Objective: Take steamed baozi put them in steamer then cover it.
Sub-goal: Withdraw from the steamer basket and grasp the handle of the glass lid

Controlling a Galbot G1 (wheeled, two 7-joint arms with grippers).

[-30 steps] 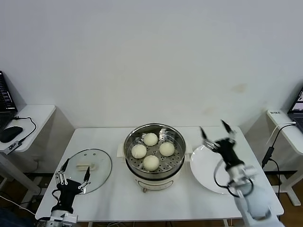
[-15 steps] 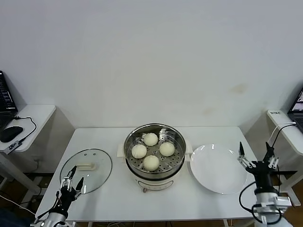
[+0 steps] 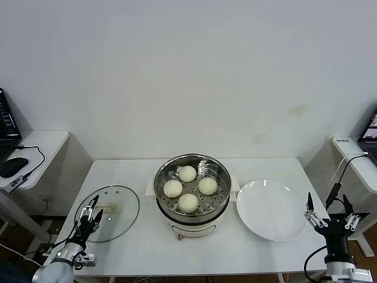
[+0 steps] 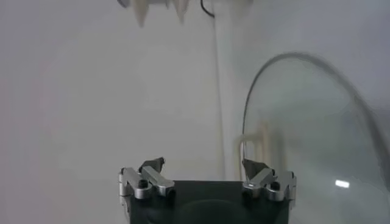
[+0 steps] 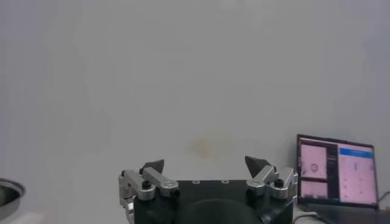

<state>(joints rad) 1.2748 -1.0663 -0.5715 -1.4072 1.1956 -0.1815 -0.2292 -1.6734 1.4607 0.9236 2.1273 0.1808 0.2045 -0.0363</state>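
Several cream-white steamed baozi (image 3: 188, 202) lie on the perforated tray inside the shiny steamer (image 3: 166, 206) at the table's middle. The cover (image 3: 121, 219), a clear glass lid with a cream handle (image 3: 109, 206), lies flat on the table left of the steamer. My left gripper (image 3: 91, 214) hovers open over the cover's near-left part, holding nothing. Its wrist view shows the open gripper (image 4: 204, 165), the glass cover (image 4: 317, 122) and the handle (image 4: 257, 139) ahead. My right gripper (image 3: 330, 213) stands open and empty beyond the table's right edge, and its wrist view shows the same (image 5: 204, 163).
A bare white plate (image 3: 271, 211) lies right of the steamer. A side table (image 3: 41, 141) with a mouse stands at the far left. Another side table (image 3: 353, 153) with a laptop (image 5: 335, 173) and a hanging cable stands at the far right.
My right arm has drawn back from above the plate, going right and down past the table's edge. My left gripper dipped, then shifted a little over the cover's near-left part.
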